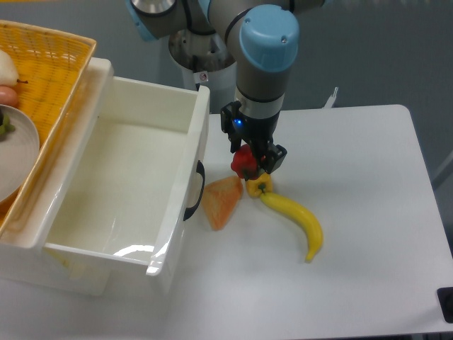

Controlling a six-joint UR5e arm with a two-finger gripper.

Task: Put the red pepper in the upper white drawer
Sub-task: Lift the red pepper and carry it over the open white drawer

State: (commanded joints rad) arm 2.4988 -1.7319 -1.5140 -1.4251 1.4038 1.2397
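The red pepper point(245, 163) is small and glossy, held between the black fingers of my gripper point(255, 162), which is shut on it well above the table. It hangs right of the upper white drawer point(173, 205), which stands pulled open with its inside bare and its dark curved handle point(196, 191) facing the pepper. The gripper's wrist points straight down from the blue-capped arm.
An orange wedge-shaped piece point(221, 200) lies below the pepper beside the drawer front. A small yellow pepper point(259, 187) and a banana point(297, 223) lie right of it. A yellow woven basket point(53, 78) with a plate sits on the drawer unit at left.
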